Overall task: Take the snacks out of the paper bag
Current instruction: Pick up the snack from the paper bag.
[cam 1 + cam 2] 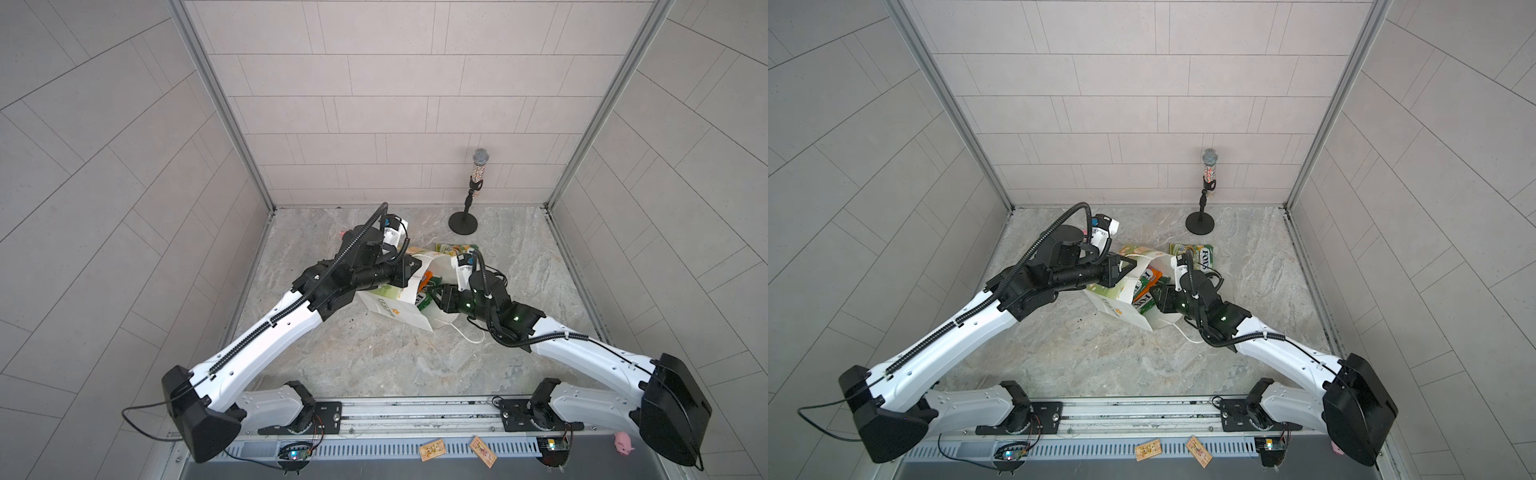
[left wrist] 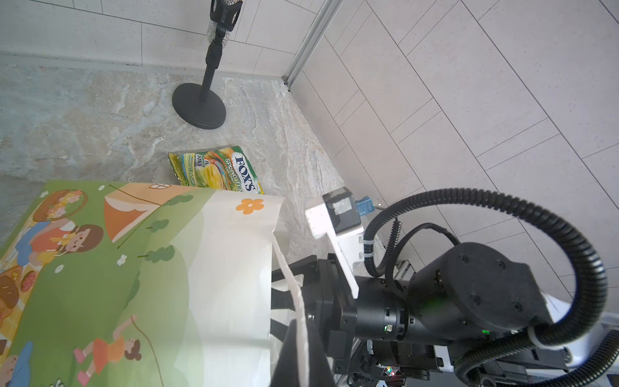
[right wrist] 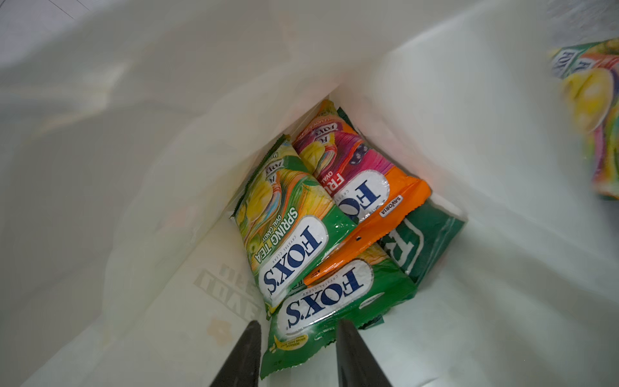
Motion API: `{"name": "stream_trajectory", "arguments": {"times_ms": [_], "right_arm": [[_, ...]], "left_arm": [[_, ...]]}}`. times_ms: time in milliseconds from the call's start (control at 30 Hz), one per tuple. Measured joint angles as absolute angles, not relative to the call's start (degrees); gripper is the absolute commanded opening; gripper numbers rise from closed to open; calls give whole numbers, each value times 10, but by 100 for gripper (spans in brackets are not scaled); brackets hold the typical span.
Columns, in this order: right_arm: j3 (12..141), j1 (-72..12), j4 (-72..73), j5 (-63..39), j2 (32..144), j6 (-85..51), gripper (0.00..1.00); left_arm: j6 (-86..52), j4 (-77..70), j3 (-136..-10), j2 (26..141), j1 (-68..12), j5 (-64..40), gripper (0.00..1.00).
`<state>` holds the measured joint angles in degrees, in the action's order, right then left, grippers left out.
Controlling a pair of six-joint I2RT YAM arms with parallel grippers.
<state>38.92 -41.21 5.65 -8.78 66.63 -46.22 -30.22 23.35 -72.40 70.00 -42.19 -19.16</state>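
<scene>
Grey marbled tabletop, tiled walls on three sides and a microphone stand near the back made up your workspace. You had the paper bag tipped over on its side in the middle of the table, its mouth standing wide and turned towards your right arm. Your left gripper was pinched together on the bag's upper rim. Your right gripper was inside the bag with its fingers apart, one on each side of the nearest green FOX'S packet. Whether either finger was touching it could not be told. Deeper in lay the Spring Tea packet, with an orange-ended packet beside it and partly under it. A dark green packet lay beneath them against the bag's bottom. Your loose packet was already out on the table, just behind the bag, between it and the microphone stand.
</scene>
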Motion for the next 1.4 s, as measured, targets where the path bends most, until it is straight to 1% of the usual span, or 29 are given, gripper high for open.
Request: {"name": "stream_trajectory", "arguments": {"times_ms": [200,467,633,700,867,1000,1100,1233,1400], "right_arm": [[390,-454,90,-39,704,-488,38],[409,-477,116,-25,767,-516,38],[409,-479,120,-6,774,-542,41],[409,-479,122,6,774,-557,45],[409,-479,124,34,785,-596,47],[409,-479,121,54,799,-628,52],[409,-479,122,68,800,-645,54],[411,-479,133,74,816,-655,52],[434,-479,139,66,867,-675,51]], "left_arm": [[-302,234,-724,705,-422,-186,0],[-302,234,-725,707,-422,-175,0],[-302,235,-727,707,-422,-173,0],[-302,235,-727,707,-422,-173,0],[-302,237,-728,709,-422,-173,0],[-302,239,-729,710,-422,-173,0],[-301,239,-731,710,-422,-173,0],[-301,239,-731,710,-422,-173,0],[-301,239,-731,710,-422,-173,0]]}}
